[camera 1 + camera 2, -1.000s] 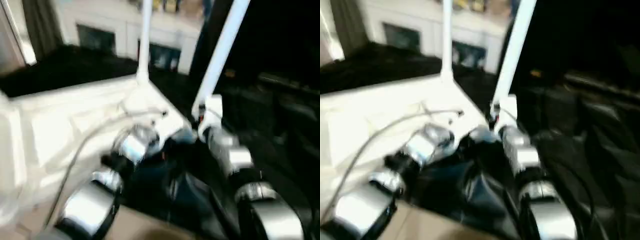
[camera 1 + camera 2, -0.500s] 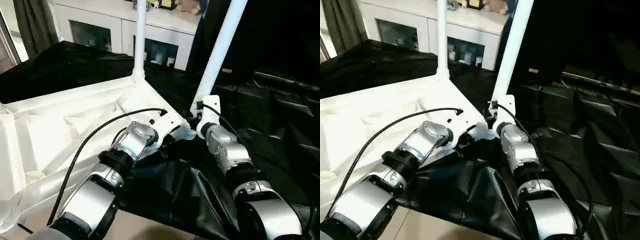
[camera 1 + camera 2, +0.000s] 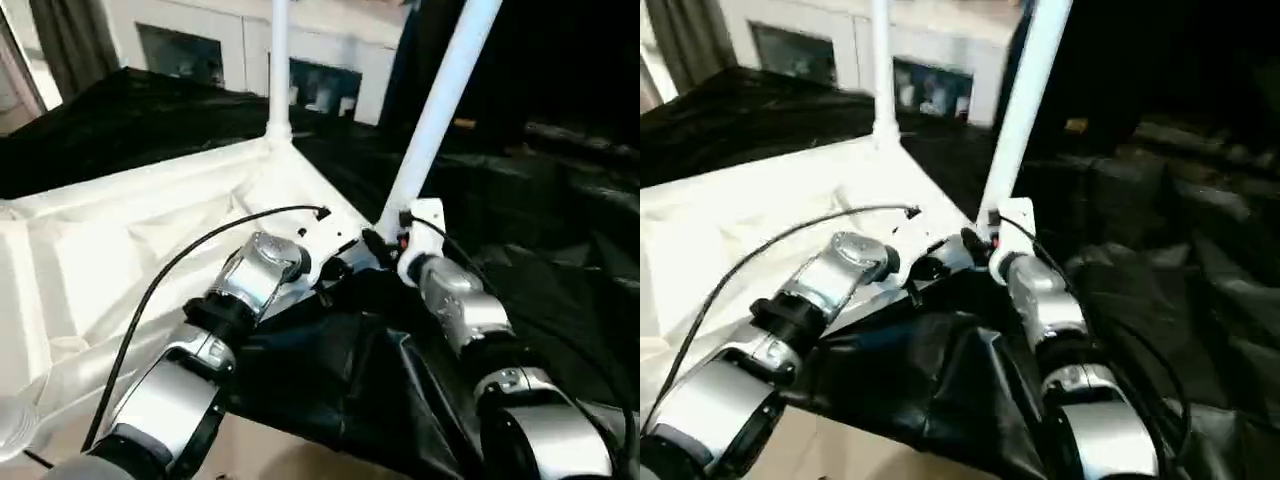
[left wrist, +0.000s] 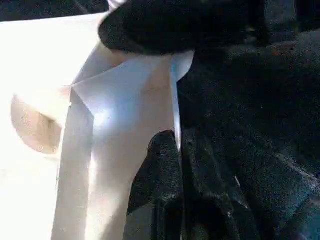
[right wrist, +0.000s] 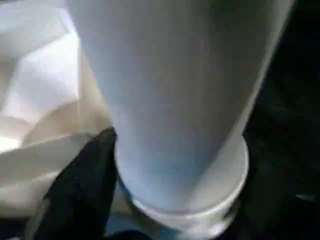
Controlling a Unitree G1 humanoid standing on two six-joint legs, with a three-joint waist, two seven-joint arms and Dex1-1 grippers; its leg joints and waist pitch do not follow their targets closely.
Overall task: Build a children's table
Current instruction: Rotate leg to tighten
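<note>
Two white legs stand up from the upturned tabletop [image 3: 120, 240], which lies ribbed side up on a black cloth [image 3: 340, 380] and fills the left half of the head views. One leg, the far leg [image 3: 278, 70], rises upright from the far corner socket. The other, the near leg [image 3: 440, 110], leans to the right out of the near right corner, where both silver forearms meet. In the left wrist view the left gripper [image 4: 175, 150] is clenched on the thin upright edge of the tabletop at that corner, one black finger on each side of the plastic rim, with a round socket [image 4: 35, 125] close by on the inner side. The right gripper [image 3: 985, 240] sits at the foot of the near leg; its wrist view shows the leg's thick shaft and the collar at its base very close, with one black finger [image 5: 80, 190] lying against the collar on one side. Whether the right jaws grip the leg or stand loose around it cannot be told. A black cable [image 3: 200, 250] arcs over the left forearm. Beyond the cloth stands a white cabinet [image 3: 230, 50] with glass doors.
</note>
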